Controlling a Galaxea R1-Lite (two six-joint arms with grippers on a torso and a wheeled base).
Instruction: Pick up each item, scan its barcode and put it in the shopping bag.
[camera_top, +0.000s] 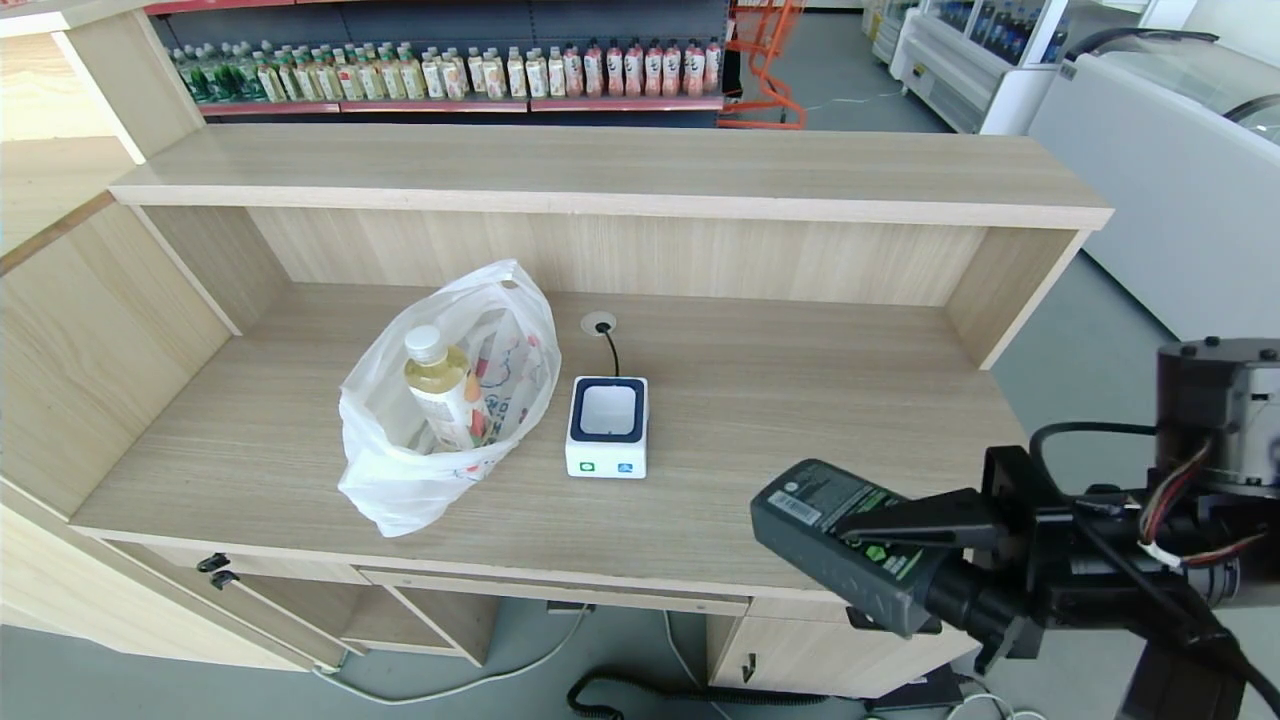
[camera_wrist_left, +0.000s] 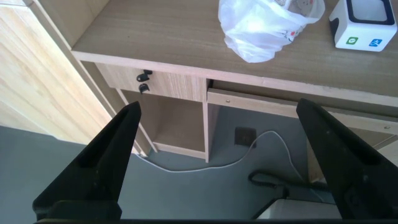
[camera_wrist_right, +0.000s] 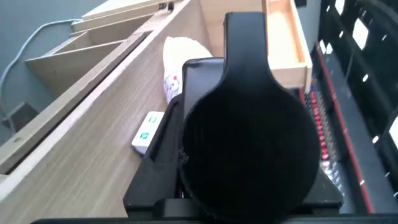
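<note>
**Dark pack clamped in right fingers off the counter's front right corner**

The right gripper (camera_top: 870, 545) grasps a dark grey pack (camera_top: 800, 505) between its fingers, one finger (camera_top: 900, 520) lying across the labelled face. The pack hangs over the front right edge of the counter (camera_top: 760, 400), well apart from the white scanner (camera_top: 607, 425). Just beside the scanner stands the shopping bag (camera_top: 400, 490), with a bottle (camera_top: 440, 390) inside. The left gripper (camera_wrist_left: 217, 168) hangs in front of the counter's front edge, fingers spread wide and holding nothing.
</note>
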